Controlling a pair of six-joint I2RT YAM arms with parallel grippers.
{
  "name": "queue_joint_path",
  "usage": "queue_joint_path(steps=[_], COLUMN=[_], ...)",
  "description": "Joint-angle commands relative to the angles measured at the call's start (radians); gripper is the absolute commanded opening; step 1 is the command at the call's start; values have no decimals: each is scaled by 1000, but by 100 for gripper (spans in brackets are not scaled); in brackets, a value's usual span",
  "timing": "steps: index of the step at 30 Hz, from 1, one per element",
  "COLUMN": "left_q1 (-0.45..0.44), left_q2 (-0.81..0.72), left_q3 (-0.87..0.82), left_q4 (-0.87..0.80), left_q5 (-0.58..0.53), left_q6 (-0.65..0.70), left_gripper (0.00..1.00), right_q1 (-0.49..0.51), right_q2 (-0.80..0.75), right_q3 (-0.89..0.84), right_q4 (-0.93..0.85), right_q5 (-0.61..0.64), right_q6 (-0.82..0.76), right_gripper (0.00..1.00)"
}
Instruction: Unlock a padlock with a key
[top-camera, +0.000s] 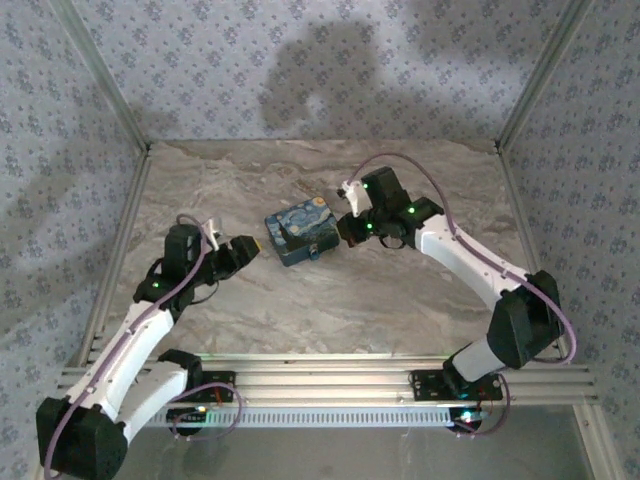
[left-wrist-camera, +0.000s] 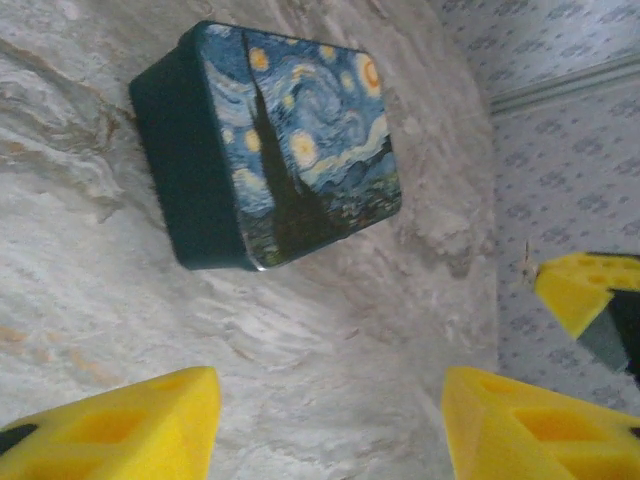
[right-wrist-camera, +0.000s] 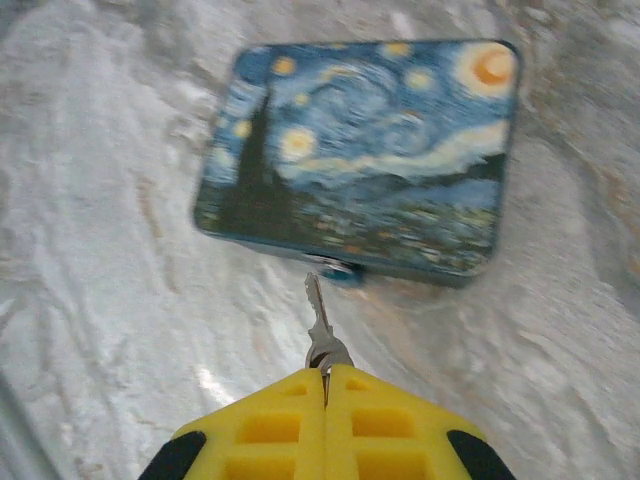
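A tin box (top-camera: 300, 235) printed with a starry night painting lies on the marble table. A small blue padlock (right-wrist-camera: 338, 268) hangs at the box's near edge in the right wrist view, blurred. My right gripper (right-wrist-camera: 325, 372) is shut on the head of a silver key (right-wrist-camera: 319, 318), whose blade points at the padlock and stops a little short of it. In the top view the right gripper (top-camera: 345, 228) is just right of the box. My left gripper (top-camera: 250, 247) stands open left of the box (left-wrist-camera: 285, 145), with only bare table between its yellow fingers (left-wrist-camera: 130, 425).
Patterned walls and metal frame rails (top-camera: 115, 270) enclose the marble table (top-camera: 400, 300). The right gripper's yellow finger (left-wrist-camera: 580, 290) shows at the right edge of the left wrist view. Open tabletop lies in front of the box.
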Motion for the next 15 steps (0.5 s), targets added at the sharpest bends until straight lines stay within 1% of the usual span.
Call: queue_joint_path(steps=[1,3,4,6,10,15], left_q1=[-48,-95,-118,-150,-185,-208], left_q2=[-8,2,12,40,100,152], left_q3=[-3,16,30,51,75,70], left_q4=[132,151,157,164,168,206], left_q5=[-10,-59,-81,-103,-118,-100], left_q6=[-185,-216,-228,-246,-265,-280], left_gripper=[57,55,54,54,53,53], right_q1=[63,115,140,183,237,282], right_q2=[-26,-29,-27,-26,-26,-22], right_q3=[-34,-34,-69,-80,-94,-96], right_q4=[107,138,154,182,229,254], right_q5=[-26,13,44,92,153,201], right_q6=[62,71,73,73,81,67], right_gripper=[0,0,0,0,0,0])
